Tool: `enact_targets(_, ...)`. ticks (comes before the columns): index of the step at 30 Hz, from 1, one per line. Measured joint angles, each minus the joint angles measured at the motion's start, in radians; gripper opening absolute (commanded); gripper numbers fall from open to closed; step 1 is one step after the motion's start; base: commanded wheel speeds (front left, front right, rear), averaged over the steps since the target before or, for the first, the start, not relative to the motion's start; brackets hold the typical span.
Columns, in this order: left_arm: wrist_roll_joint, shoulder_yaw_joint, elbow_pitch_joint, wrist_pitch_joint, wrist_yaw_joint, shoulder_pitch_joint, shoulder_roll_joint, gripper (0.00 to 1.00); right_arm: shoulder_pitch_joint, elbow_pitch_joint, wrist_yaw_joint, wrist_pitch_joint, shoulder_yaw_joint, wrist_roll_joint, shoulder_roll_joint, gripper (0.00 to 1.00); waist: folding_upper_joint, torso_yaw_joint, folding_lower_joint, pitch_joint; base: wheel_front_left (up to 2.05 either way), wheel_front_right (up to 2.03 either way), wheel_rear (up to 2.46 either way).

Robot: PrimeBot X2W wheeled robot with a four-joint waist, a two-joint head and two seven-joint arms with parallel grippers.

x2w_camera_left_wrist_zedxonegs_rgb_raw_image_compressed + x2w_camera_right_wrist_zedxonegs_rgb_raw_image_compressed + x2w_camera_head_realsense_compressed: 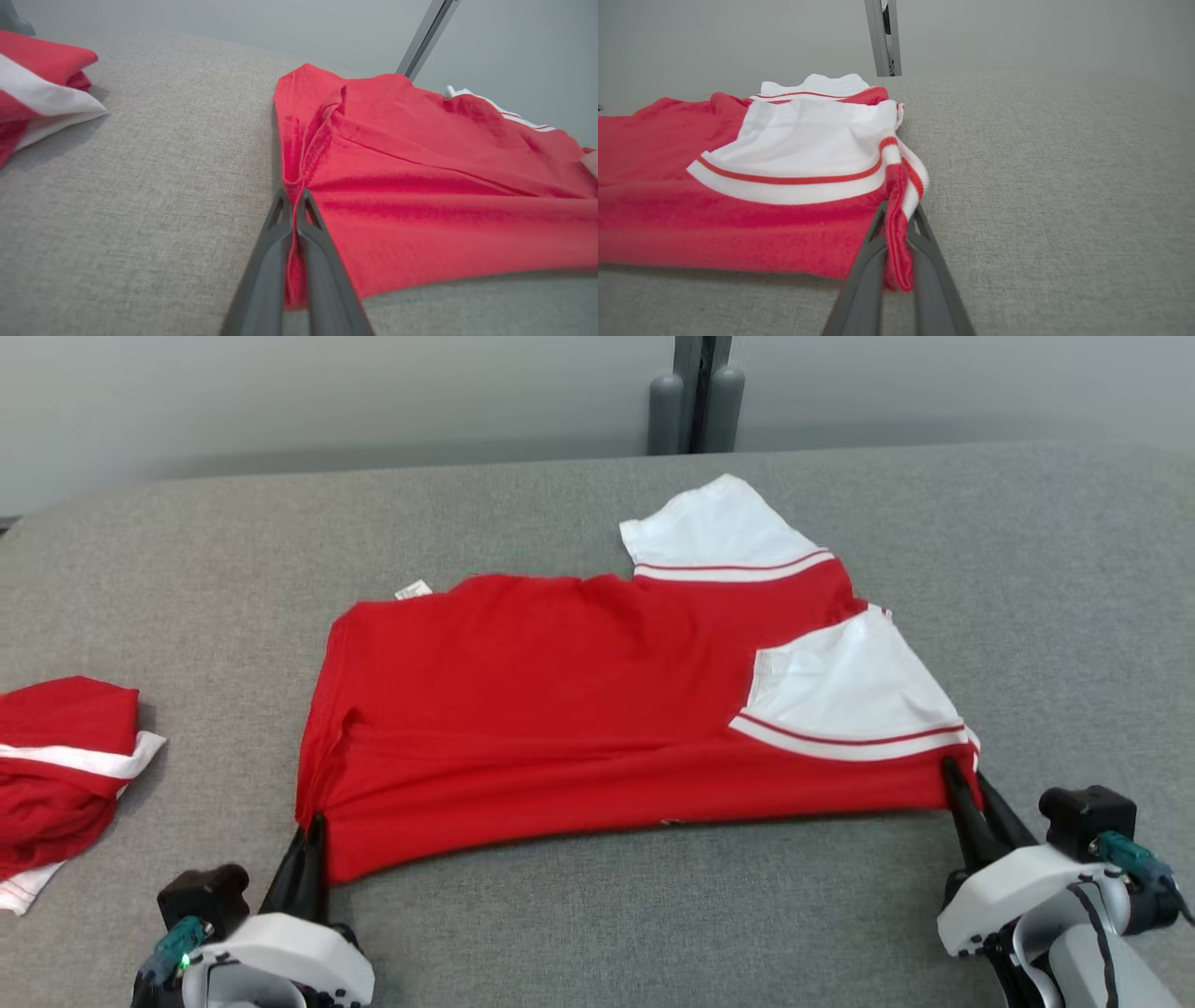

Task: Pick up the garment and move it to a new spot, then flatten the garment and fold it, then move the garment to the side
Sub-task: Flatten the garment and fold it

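Note:
A red garment point(579, 709) with white sleeves lies spread across the grey table, its long near edge facing me. My left gripper point(313, 823) is shut on the garment's near left corner; in the left wrist view red cloth point(420, 196) is pinched between the two dark fingers of that gripper point(293, 193). My right gripper point(952, 770) is shut on the near right corner, just below the white sleeve point(850, 695). In the right wrist view a fold of red and white hem point(899, 219) sits between the closed fingers of that gripper point(899, 207). A second white sleeve point(714, 527) points away at the back.
Another folded red and white garment point(61, 770) lies at the table's left edge, also in the left wrist view as a folded pile point(42, 88). A grey post point(695, 392) stands behind the table's far edge. Bare grey table surface point(1055, 616) stretches to the right.

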Motion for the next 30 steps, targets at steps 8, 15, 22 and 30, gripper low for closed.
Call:
enact_targets(8, 0.011, 0.010, 0.023, 0.000, -0.004, 0.154, -0.001, 0.00, 0.134, 0.008, 0.000, 0.000, 0.047, 0.050, -0.009, 0.00, 0.0000, -0.005, 0.0000, -0.143, 0.00, 0.00, 0.00)
enact_targets(15, -0.016, -0.035, 0.019, 0.001, 0.026, 0.212, 0.000, 0.00, 0.194, 0.018, 0.000, 0.000, 0.068, 0.071, -0.020, 0.00, 0.0000, -0.005, 0.0000, -0.159, 0.00, 0.00, 0.00)
enact_targets(22, -0.003, -0.044, -0.001, 0.000, 0.070, 0.170, 0.004, 1.00, 0.128, 0.033, 0.000, 0.000, 0.015, 0.061, -0.020, 1.00, 0.0000, -0.003, 0.0000, -0.116, 0.00, 0.00, 0.00)
enact_targets(30, 0.048, -0.017, 0.037, 0.000, 0.058, -0.026, 0.042, 1.00, -0.023, 0.040, 0.000, 0.000, 0.021, 0.011, -0.020, 1.00, 0.0000, -0.002, 0.0000, -0.070, 0.00, 0.00, 0.00)
